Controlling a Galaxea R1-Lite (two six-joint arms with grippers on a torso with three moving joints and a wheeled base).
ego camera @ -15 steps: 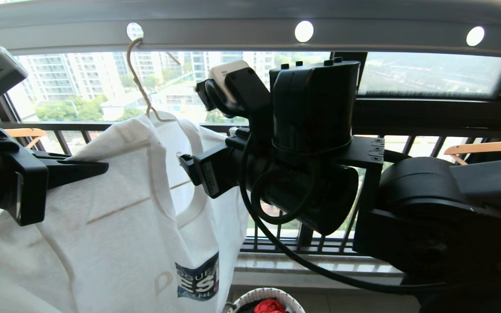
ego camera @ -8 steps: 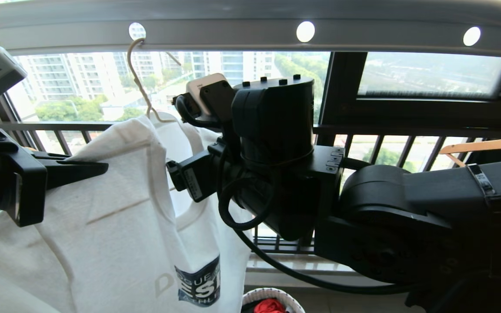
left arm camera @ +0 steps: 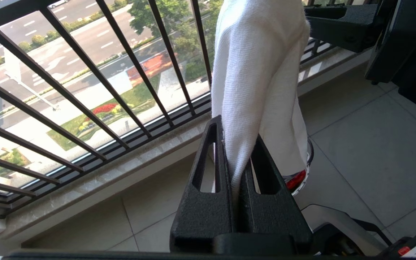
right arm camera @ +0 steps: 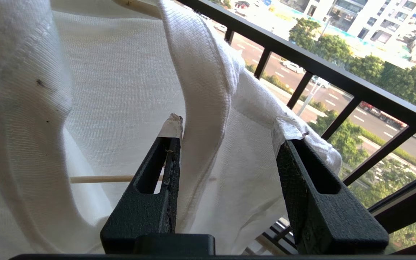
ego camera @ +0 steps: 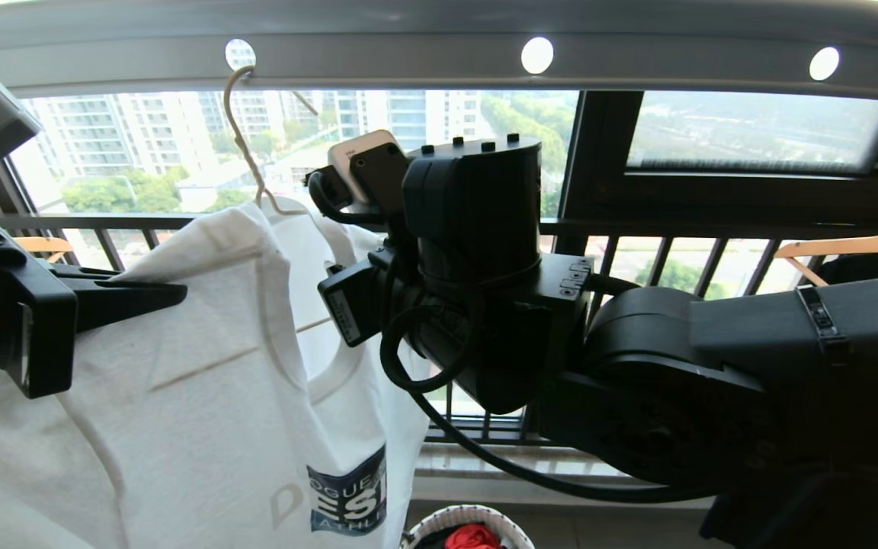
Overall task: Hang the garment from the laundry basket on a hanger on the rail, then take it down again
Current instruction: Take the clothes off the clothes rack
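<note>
Matte-black right arm (ego camera: 637, 366) with looping black cable, screw-topped cylindrical joint, white wrist camera; slotted, textured black fingers (right arm camera: 150, 187).

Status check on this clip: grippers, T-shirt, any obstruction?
Left gripper shut on T-shirt. Right gripper open, astride collar fold. Shirt on hanger, hooked in rail. No obstruction seen.

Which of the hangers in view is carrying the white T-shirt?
The thin cream hanger, hooked in a hole of the grey rail. The wooden hanger at right carries none.
</note>
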